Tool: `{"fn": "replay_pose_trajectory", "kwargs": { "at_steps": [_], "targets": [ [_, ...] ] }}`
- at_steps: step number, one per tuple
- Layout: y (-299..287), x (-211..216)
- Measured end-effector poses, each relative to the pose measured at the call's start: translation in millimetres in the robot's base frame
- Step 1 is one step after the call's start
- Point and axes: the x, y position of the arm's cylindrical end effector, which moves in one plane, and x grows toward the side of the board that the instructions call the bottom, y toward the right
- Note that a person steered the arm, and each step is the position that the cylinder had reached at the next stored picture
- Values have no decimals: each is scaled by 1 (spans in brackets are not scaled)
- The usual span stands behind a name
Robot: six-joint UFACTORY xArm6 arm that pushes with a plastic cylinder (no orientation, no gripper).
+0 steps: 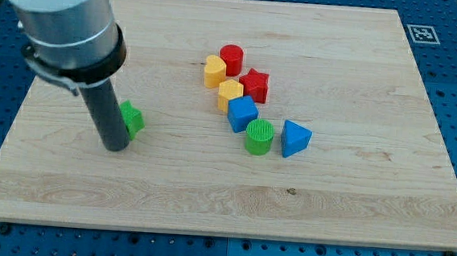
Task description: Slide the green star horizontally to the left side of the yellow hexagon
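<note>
Our tip rests on the counter at the view's left, touching or just beside the green star, which peeks out from behind the rod on its right side. Much of the star is hidden by the rod, so its shape reads only partly.

No claw on this rig: nothing opens, nothing closes, nothing is held. The rod only pushes.

Cluster near the centre, well apart from the star:
- yellow hexagon in the middle of the group
- yellow heart just above-left of it
- red cylinder at the top
- red star just right of the hexagon
- blue cube just below the hexagon
- green cylinder and blue triangle block at the lower right

Step in hand, as we judge it: the push phase, with our tip on the star's left flank. The star sits lower in the view than the hexagon and far to its left.

Next move calls for, in our judgement, a push toward the view's right with some upward drift, so the star lines up level with the hexagon. We must stop short of the yellow heart and blue cube, which crowd the hexagon.
</note>
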Motion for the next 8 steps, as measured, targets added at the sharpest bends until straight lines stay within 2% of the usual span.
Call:
{"fn": "replay_pose_trajectory", "kwargs": {
  "at_steps": [1, 2, 3, 4, 5, 6, 8],
  "targets": [
    [0, -18],
    [-6, -17],
    [19, -10],
    [19, -14],
    [19, -46],
    [19, -52],
    [19, -34]
  ]
}}
